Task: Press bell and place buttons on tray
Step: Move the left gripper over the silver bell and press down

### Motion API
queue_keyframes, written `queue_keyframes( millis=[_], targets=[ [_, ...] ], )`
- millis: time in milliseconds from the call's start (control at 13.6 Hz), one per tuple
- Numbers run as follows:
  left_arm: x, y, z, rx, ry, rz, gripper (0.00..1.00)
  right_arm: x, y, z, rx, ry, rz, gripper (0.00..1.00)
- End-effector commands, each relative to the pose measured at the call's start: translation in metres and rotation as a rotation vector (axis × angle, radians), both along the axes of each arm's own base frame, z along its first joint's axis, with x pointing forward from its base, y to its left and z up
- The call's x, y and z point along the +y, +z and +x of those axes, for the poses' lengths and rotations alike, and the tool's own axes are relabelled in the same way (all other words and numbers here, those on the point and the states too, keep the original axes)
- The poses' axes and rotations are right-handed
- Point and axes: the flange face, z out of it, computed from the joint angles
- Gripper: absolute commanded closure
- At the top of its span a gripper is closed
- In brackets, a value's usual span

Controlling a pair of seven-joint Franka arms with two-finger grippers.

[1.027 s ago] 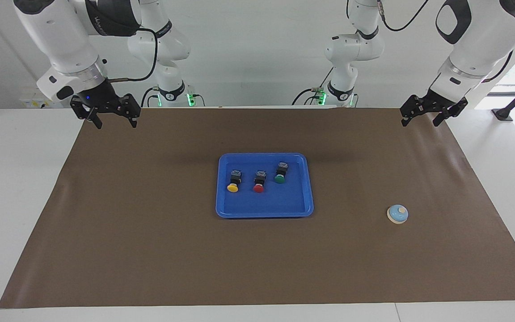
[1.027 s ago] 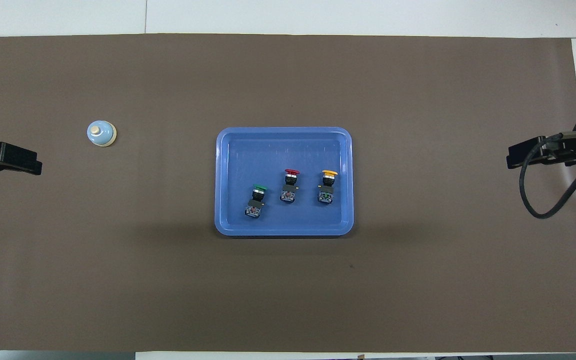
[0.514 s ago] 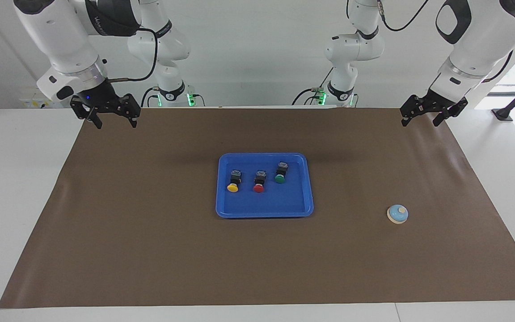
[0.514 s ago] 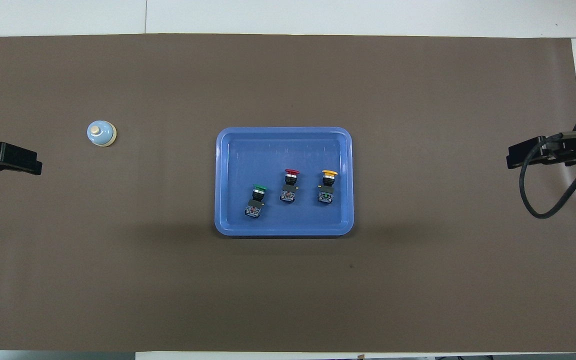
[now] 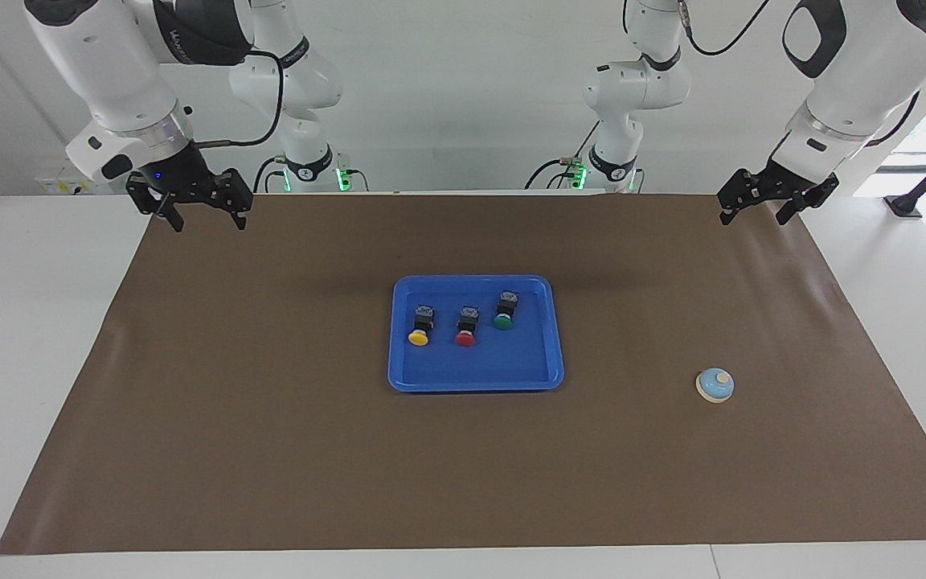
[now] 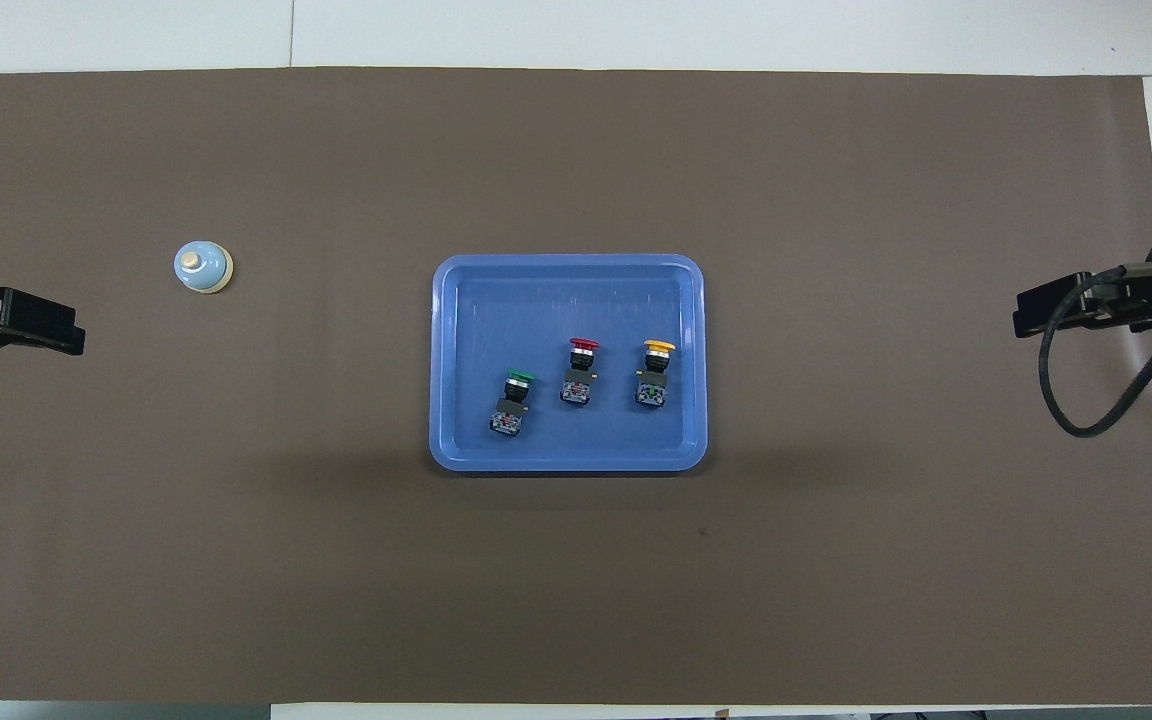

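White tabletop (image 5: 37,338) is covered across most of its width by a brown mat (image 5: 270,450), and a pale wall is seen along the top of the facing view, where the two arm bases stand. At the centre of both frames the blue tray (image 5: 539,374) lies flat on the mat, and all three buttons are found inside it, lying on their sides in a loose row in the half of the tray nearer the robots: the yellow button (image 5: 420,326), the red button (image 5: 466,326) beside it, and the green button (image 5: 505,310) set slightly higher in the facing view (their caps point toward the bottom of that frame). None of the three is touched by another. The bell (image 5: 714,385) is seen at the lower right of the facing view and at the upper left of the overhead view, standing alone on the mat, well apart from the tray. The left gripper (image 5: 755,211) is held in the air at the upper right of the facing view, over the mat's corner, with its fingers spread wide and nothing between them. The right gripper (image 5: 207,219) is held likewise at the upper left, over the other corner, fingers spread and empty. Nothing lies between either gripper and the tray or the bell; a black cable (image 6: 1086,400) is looped at the right edge of the overhead view.
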Motion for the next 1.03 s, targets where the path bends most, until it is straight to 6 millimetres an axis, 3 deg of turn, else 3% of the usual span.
queue_keyframes(
  millis=[0,147,293,440,734,880,954],
  targets=[
    [-0.003,-0.010,-0.002,-0.055,0.055,0.030,0.99,-0.003,0.001,-0.007,0.001,0.016,-0.011,0.00],
    [-0.005,-0.049,0.017,-0.095,0.056,0.026,1.00,-0.004,0.001,-0.007,0.001,0.015,-0.011,0.00],
    [-0.008,-0.109,0.065,-0.091,0.049,0.022,1.00,-0.004,0.001,-0.007,0.001,0.015,-0.011,0.00],
    [-0.003,-0.146,0.102,-0.115,0.056,0.016,1.00,-0.004,0.001,-0.007,-0.001,0.015,-0.011,0.00],
    [-0.001,-0.201,0.141,-0.119,0.061,0.016,1.00,-0.004,0.001,-0.007,0.001,0.015,-0.011,0.00],
    [0.005,-0.208,0.144,-0.128,0.067,0.018,1.00,-0.004,0.001,-0.007,0.001,0.015,-0.011,0.00],
    [0.018,-0.216,0.144,-0.131,0.076,0.020,1.00,-0.003,0.001,-0.007,0.001,0.016,-0.011,0.00]
  ],
)
